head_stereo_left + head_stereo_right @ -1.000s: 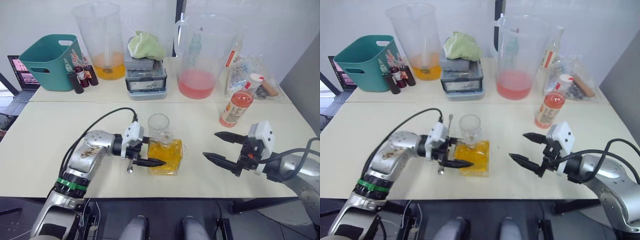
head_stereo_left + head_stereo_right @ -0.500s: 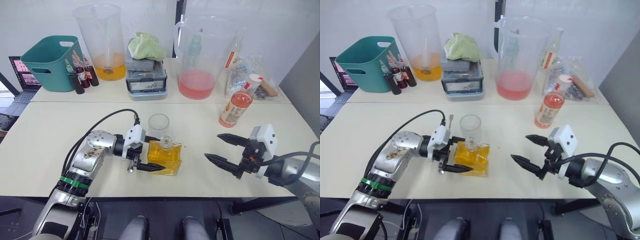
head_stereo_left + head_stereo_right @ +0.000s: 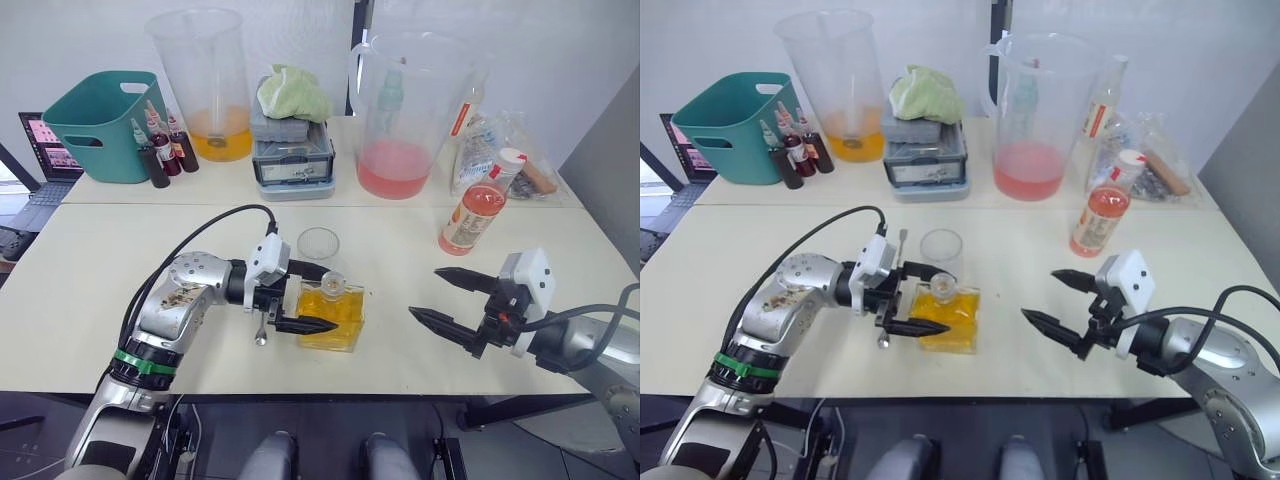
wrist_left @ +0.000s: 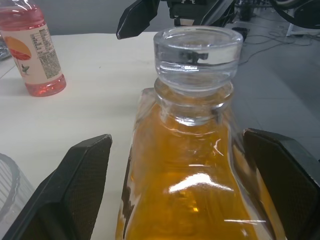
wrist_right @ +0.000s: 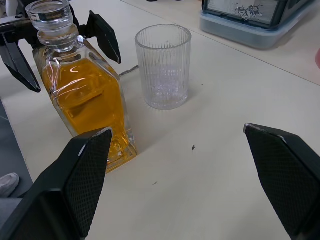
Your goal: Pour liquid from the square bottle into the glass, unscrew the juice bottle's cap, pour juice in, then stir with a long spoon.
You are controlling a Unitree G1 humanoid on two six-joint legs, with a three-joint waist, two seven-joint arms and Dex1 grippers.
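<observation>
The short faceted clear-glass square bottle (image 3: 330, 315) of yellow-orange liquid (image 5: 87, 95) stands upright on the pale table (image 3: 90, 270), its clear glass stopper (image 4: 197, 47) in the neck, so nothing can be poured yet. The left gripper (image 3: 305, 300) reaches in from the bottle's left with its jaws spread wide, one black finger on each side of the bottle's body; the left wrist view shows a gap between only the left finger and the glass, so it straddles the bottle rather than holding it, seemingly lined up for a grasp.

The small ribbed clear glass (image 3: 318, 245) stands empty just behind the bottle, close enough for a short tilt to reach its rim. The thin silver long spoon (image 3: 892, 290) lies on the table just left of the bottle, under the left gripper, ready for the stir. The tall slim juice bottle (image 3: 474, 215) of pinkish-red juice (image 4: 42, 85), its white cap (image 3: 512, 156) on, stands well to the bottle's right and further back.

The right gripper (image 3: 450, 300) hovers right of the bottle, well apart from it, jaws wide and empty, probably waiting to pull the stopper
</observation>
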